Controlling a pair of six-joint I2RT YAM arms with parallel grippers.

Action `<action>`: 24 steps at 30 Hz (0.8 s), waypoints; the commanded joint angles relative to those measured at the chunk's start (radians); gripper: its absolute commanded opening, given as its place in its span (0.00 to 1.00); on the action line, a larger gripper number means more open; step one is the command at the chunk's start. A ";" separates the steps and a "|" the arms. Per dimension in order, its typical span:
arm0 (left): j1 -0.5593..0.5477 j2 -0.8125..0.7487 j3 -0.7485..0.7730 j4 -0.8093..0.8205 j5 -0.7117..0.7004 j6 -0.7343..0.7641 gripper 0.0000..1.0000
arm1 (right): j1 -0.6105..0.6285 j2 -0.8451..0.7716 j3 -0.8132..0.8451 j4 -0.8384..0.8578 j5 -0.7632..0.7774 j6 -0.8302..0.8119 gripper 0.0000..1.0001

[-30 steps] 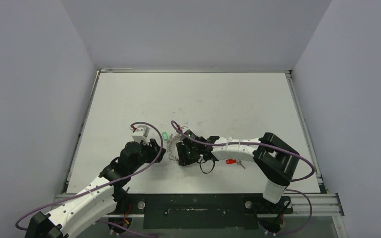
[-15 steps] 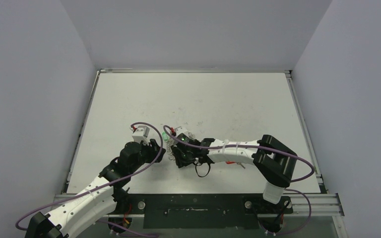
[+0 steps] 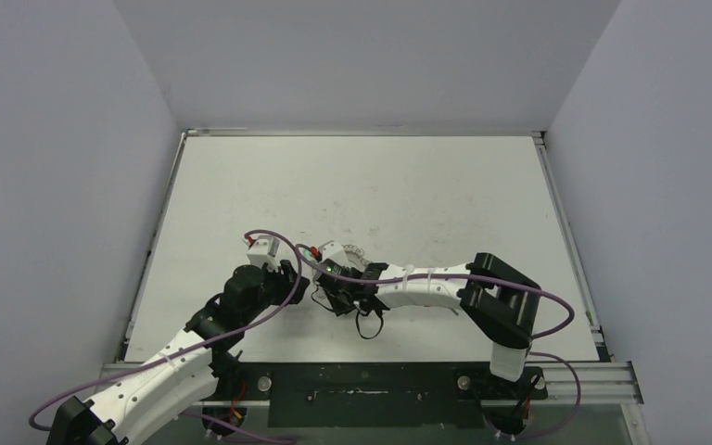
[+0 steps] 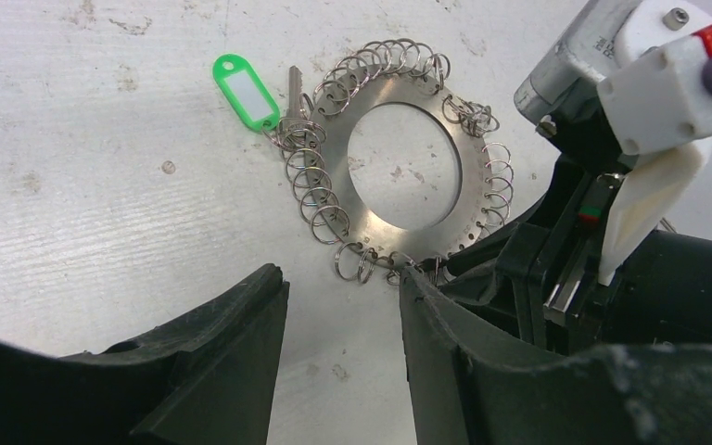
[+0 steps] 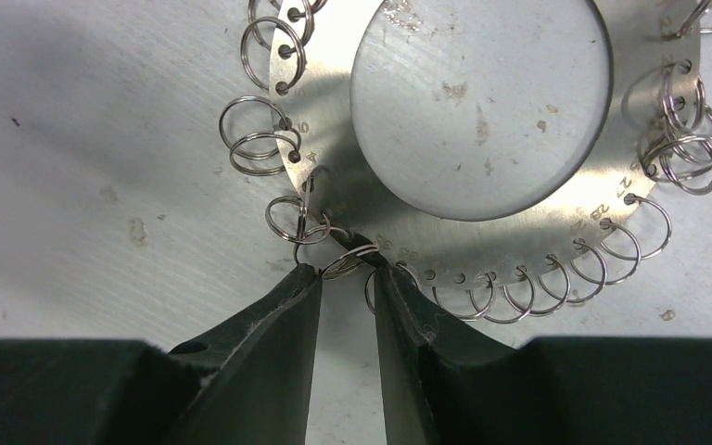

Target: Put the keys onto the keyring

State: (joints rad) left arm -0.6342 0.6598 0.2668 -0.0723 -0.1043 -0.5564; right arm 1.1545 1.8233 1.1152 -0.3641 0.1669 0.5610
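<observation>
**Mid-table, toward the near edge: both grippers at the keyring**

Position. Keyring lies flat on the white, scuffed table, roughly midway between the two arms. It is a silver disc with a wide round hole, and small wire loops hang from its rim all the way round. From above it is mostly hidden under the right arm's wrist.

Right gripper. Tips sit at the ring's near rim, close together. One wire loop lies in the narrow gap between them and seems to touch both fingers. Cannot tell whether it is actually pinched or only bracketed. The ring itself stays flat on the table.

Left gripper. Jaws stand apart with nothing between them, only bare table in the gap. Tips are just short of the ring's rim, and a couple of loops lie right beyond them. The right finger's tip is very near a loop, but contact is unclear. The right arm's black gripper body crowds in just beside it.

Keys. Green-tagged key lies on the table at the ring's far-left side in the left wrist view. Its green tag is splayed outward, with the silver blade alongside. The head end sits in among the rim loops. Cannot tell whether it is threaded onto one or merely resting against them.
</observation>
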 commanded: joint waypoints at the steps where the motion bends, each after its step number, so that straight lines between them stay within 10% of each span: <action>1: -0.004 -0.009 0.035 0.019 0.007 0.018 0.46 | 0.014 0.000 0.041 -0.013 0.069 -0.028 0.31; 13: -0.003 -0.008 0.035 0.017 0.013 0.019 0.46 | 0.025 0.032 0.058 0.001 0.095 -0.056 0.39; 24: -0.003 -0.006 0.037 0.017 0.012 0.026 0.46 | 0.024 -0.046 0.026 -0.007 0.129 -0.082 0.02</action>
State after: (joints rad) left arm -0.6338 0.6601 0.2668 -0.0723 -0.1043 -0.5564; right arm 1.1667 1.8469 1.1435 -0.3767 0.2504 0.5140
